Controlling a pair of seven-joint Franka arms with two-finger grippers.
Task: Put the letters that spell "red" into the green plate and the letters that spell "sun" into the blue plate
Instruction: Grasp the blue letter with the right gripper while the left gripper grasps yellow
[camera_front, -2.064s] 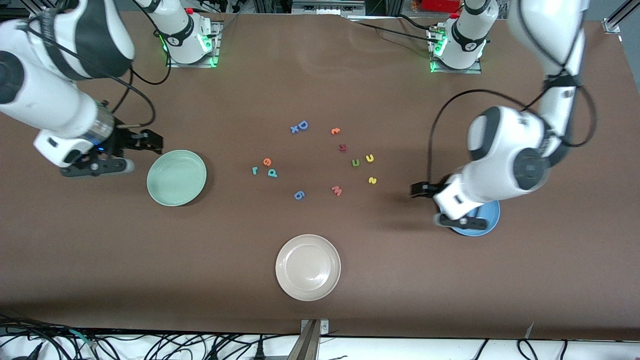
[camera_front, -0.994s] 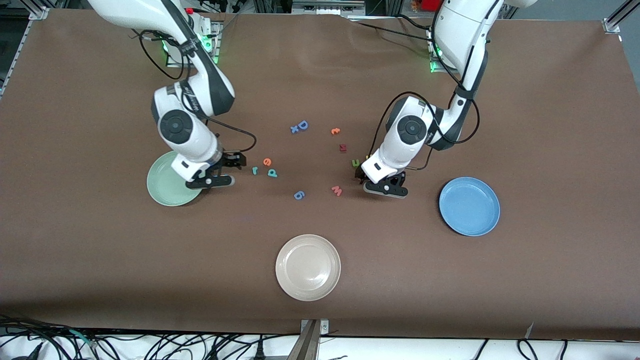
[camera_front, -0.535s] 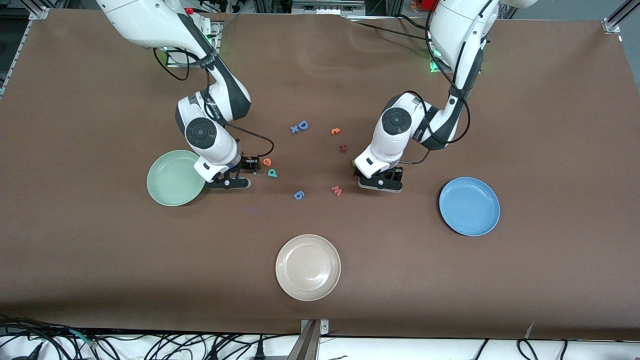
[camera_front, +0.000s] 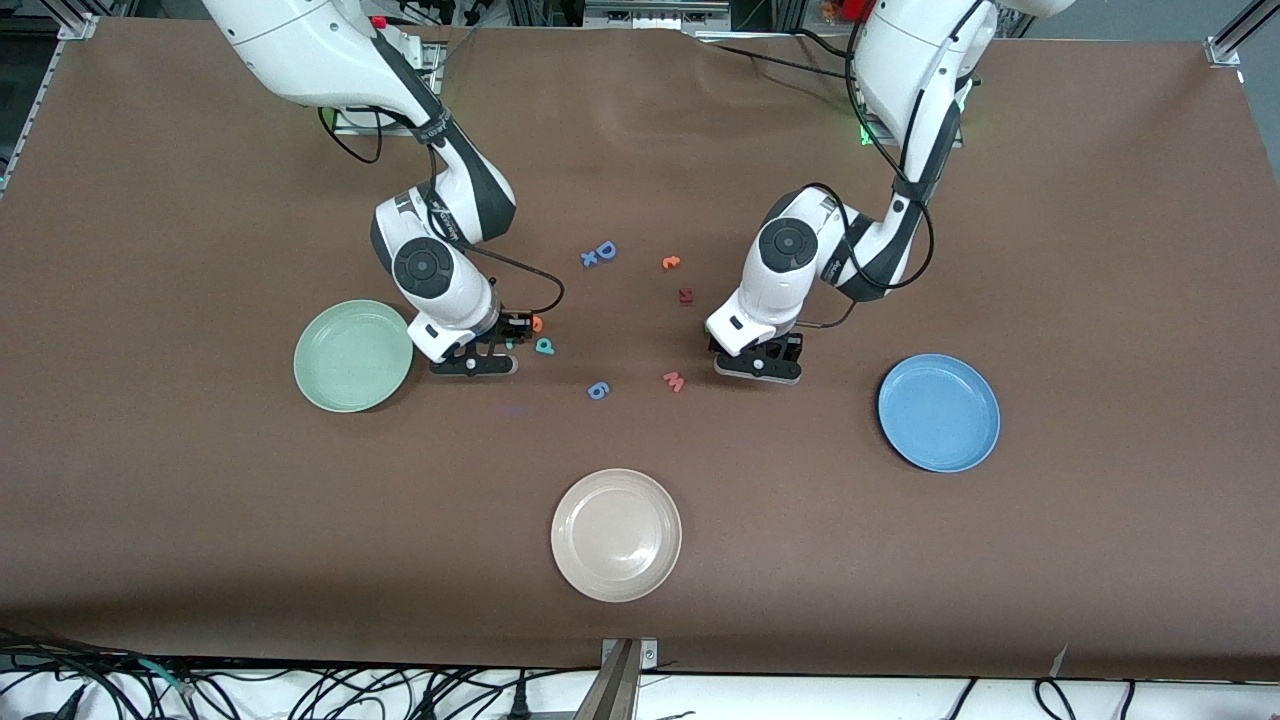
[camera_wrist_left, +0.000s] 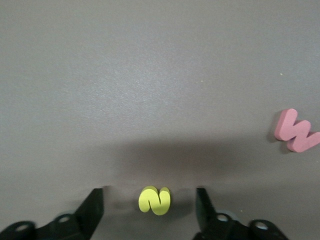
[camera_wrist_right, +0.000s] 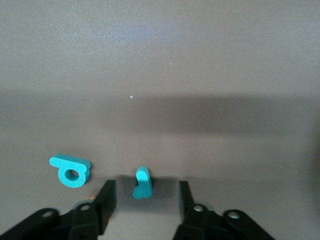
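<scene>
High front camera faces both robots; 2 close wrist cameras look down.

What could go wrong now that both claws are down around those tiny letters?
The left claw straddles the yellow "s", the fingers not yet touching it; so small a piece could slip or flip as they close. The right claw brackets the teal "r", but the teal "d" lies close beside one finger and might get nudged.

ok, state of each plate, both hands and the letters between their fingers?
green plate: empty
blue plate: empty
beige plate: empty
right hand: open, straddling teal r, on table
left hand: open, straddling yellow s, on table
</scene>
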